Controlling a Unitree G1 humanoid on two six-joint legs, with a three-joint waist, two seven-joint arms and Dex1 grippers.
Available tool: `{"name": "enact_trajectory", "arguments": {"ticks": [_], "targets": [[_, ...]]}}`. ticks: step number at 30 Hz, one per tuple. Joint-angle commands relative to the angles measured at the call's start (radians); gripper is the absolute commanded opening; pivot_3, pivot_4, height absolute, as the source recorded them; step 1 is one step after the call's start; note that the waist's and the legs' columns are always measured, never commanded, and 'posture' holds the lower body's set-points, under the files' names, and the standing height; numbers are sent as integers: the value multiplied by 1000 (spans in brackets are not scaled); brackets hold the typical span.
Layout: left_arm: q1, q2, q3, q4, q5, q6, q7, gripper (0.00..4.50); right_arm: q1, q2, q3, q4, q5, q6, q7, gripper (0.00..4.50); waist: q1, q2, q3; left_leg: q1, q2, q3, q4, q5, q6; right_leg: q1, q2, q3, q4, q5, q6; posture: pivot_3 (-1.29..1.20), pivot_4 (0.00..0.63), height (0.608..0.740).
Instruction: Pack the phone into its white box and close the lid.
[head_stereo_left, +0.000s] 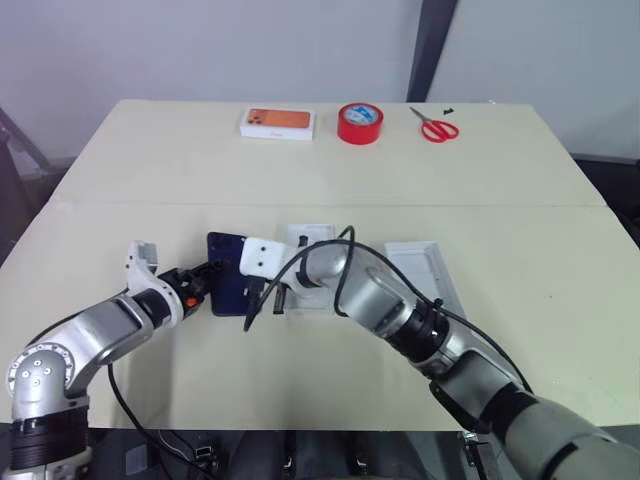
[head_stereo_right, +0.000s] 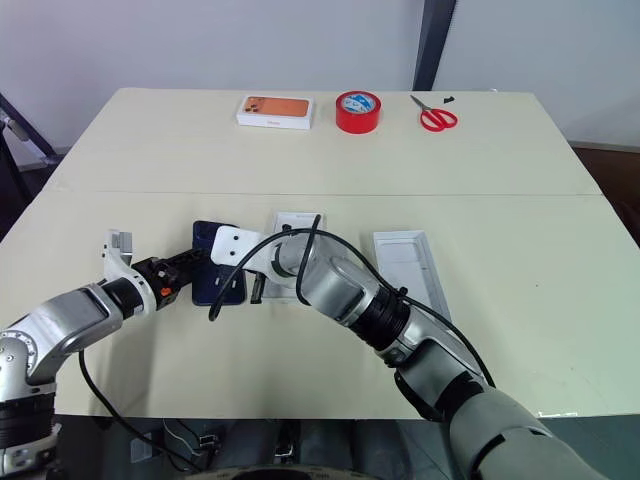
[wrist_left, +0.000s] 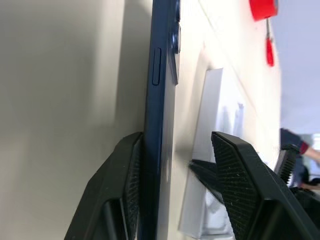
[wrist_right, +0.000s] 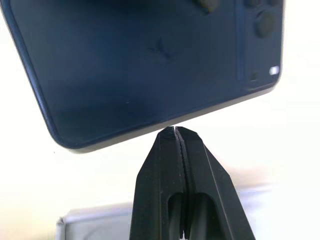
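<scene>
Two grippers meet over one phone (head_stereo_left: 228, 275) near the middle of the table (head_stereo_left: 150, 160). One dark navy phone is raised off the table there, and the left gripper (head_stereo_left: 208, 279) has its two black fingers set on either side of the phone's edge: in the left wrist view one finger (wrist_left: 122, 195) presses against the phone's side while the other stands a little off it, so I cannot tell whether the grip has closed. The right gripper (wrist_right: 174, 131) has its two fingers pressed tight together, holding nothing, with the tips just at the phone's rim. Just beside the phone, towards the robot's right, sits one white box (head_stereo_right: 297, 225), largely hidden behind the right arm. Further to the right, apart from it, lies one long white tray-like piece (head_stereo_right: 415, 262); whether it is the lid I cannot say. Along the far edge of the table stand three more things in a row: one orange-topped white box (head_stereo_left: 278, 122), one roll of red tape (head_stereo_left: 360, 123) and one pair of red-handled scissors (head_stereo_left: 434, 125).
</scene>
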Motion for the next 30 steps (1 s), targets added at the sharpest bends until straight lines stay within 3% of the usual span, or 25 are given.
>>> {"name": "enact_trajectory", "arguments": {"ticks": [1, 4, 11, 16, 22, 25, 30], "targets": [[1, -10, 33, -47, -22, -11, -1, 1373, -22, -6, -54, -74, 21, 27, 2, 0, 0, 0, 0, 0, 0, 0, 0, 0, 0, 0, 0, 0, 0, 0, 0, 0, 150, 725], [0, -15, 31, -51, -22, -13, 4, 23, -26, -15, -80, -97, 33, 49, 1, 0, 0, 0, 0, 0, 0, 0, 0, 0, 0, 0, 0, 0, 0, 0, 0, 0, 150, 725], [-16, -40, 63, -76, -22, -40, -11, 23, -1, -82, -142, -185, 74, 98, 8, 0, 0, 0, 1, -1, 0, 0, -1, 0, 0, 0, 0, 0, -2, 0, 0, 0, 150, 725], [-72, -57, 72, -150, -22, -75, -31, 23, 82, -223, -251, -320, 170, 25, 84, 0, 9, -1, 1, -1, 0, 0, -2, 0, 0, 0, 0, 0, -4, 0, 0, 0, 150, 725], [-138, -76, -41, -161, -22, -79, -11, 23, 195, -369, -361, -357, 255, -48, 133, 0, 6, -1, 2, -1, 0, 0, -2, 0, 1, 2, -1, 0, -5, 0, 0, 0, 150, 725], [-176, -87, -157, -97, -15, -66, -13, 23, 269, -452, -405, -363, 269, -86, 148, 0, 7, -1, 2, -1, 0, 1, -4, 0, 1, 1, 0, 0, -5, 0, 0, 0, 150, 725], [-224, -93, -263, -4, 22, -42, -45, 23, 299, -492, -437, -382, 289, -77, 125, 0, 3, -2, 3, 0, 0, 1, -4, 1, 1, 1, 0, 0, -5, 0, 0, 0, 150, 725]]}}
